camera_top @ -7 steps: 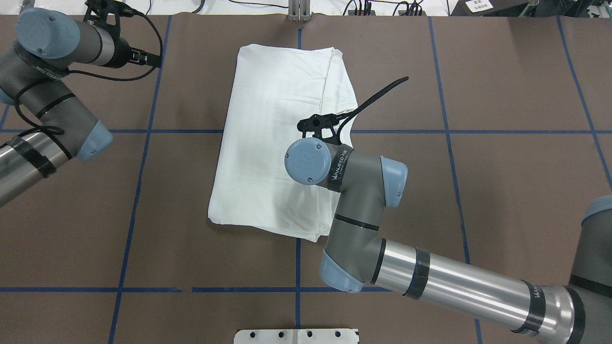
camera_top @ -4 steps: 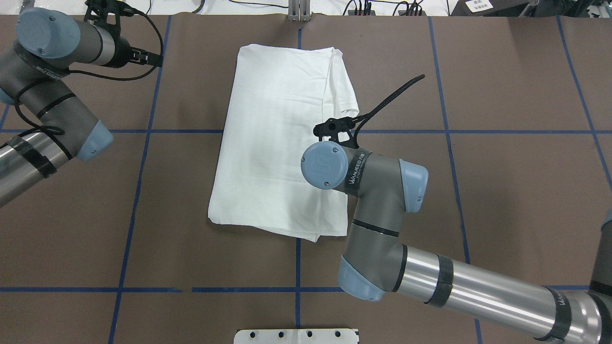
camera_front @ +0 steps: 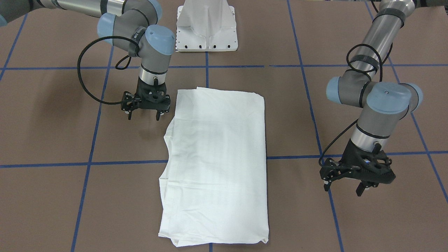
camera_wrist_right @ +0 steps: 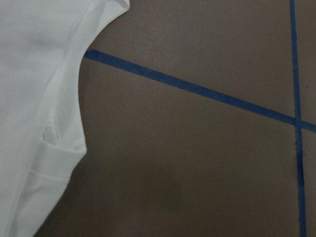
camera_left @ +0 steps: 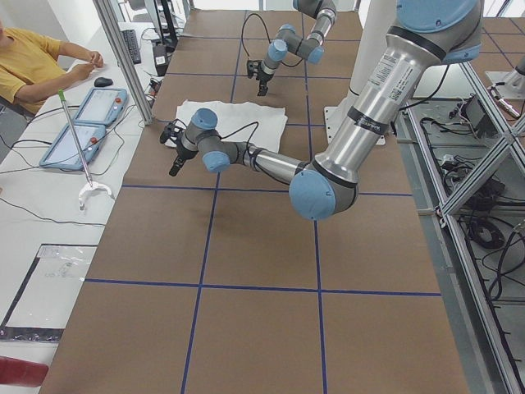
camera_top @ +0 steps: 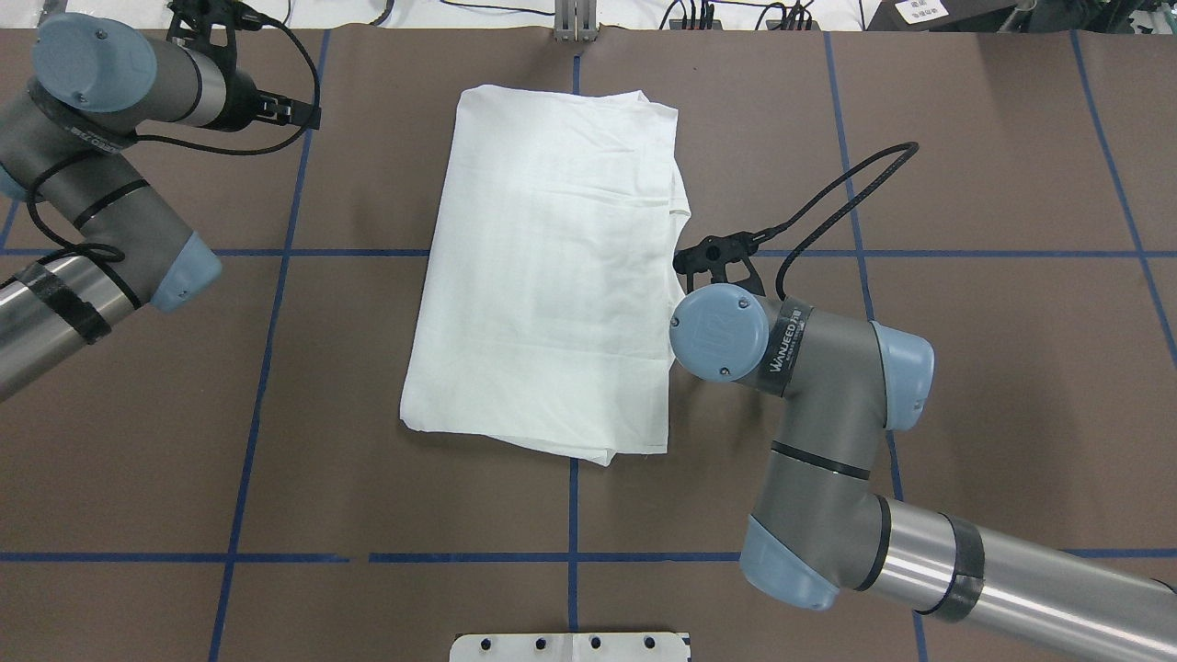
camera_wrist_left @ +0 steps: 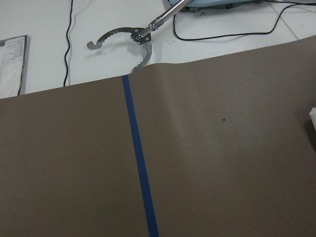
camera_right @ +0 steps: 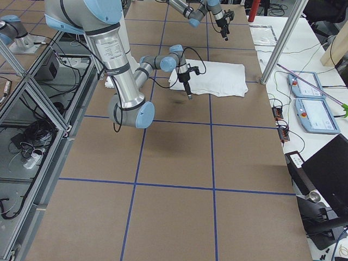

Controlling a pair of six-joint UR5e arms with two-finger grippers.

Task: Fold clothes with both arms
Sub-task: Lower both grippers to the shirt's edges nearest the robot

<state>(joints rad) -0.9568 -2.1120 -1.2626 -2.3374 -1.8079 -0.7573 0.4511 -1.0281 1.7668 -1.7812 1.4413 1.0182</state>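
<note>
See white shirt (camera_front: 213, 164) folded flat mid-bench (camera_front: 52, 140). See right claw (camera_front: 143, 115) spread, empty, just beside shirt's edge; left claw (camera_front: 343, 189) spread, empty, well apart.

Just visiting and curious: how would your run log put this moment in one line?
white fabric shirt: folded, flat on brown table | black right tool: open, empty, beside shirt | black left tool: open, empty, apart

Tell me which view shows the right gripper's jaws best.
Exterior front-facing: the right gripper hangs beside the shirt, both jaws visible and apart, nothing between them. Overhead hides most of it under the right arm; the side views show it small; its wrist camera shows only shirt edge and table.
</note>
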